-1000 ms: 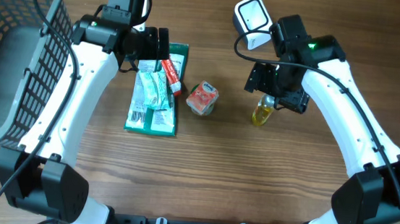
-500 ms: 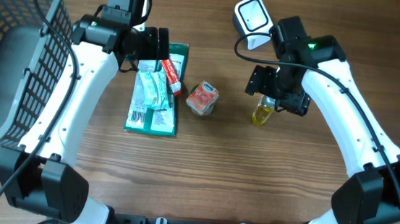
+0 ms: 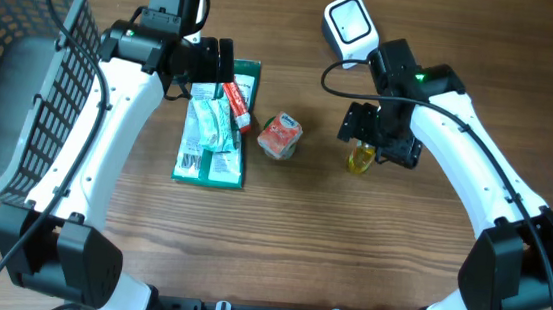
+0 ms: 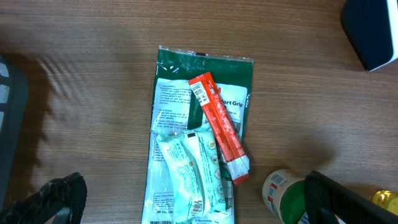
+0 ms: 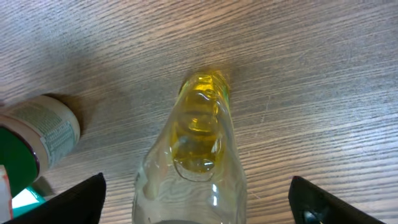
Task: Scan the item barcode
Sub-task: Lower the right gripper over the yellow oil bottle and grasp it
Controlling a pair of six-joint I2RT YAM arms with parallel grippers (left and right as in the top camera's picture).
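Two arms reach over a wooden table (image 3: pixel 279 236). The right gripper (image 5: pixel 196 186) has its fingers spread wide on either side of a small bottle (image 5: pixel 200 118) of yellow liquid. A gap shows on each side, so nothing is gripped. The bottle rests on the table at about 6 o'clock from the white scanner (image 3: pixel 348 26). A small tub (image 3: pixel 280 135) sits near the bottle at its 9 o'clock. Further toward 9 o'clock lies a green packet (image 4: pixel 205 68) with pale sachets (image 4: pixel 186 168) and a red stick pack (image 4: pixel 221 127) on top. The left gripper (image 4: pixel 189 193) hangs over these, fingers fully apart and empty. A plastic basket (image 3: pixel 62 86) sits at the table's 9 o'clock edge.
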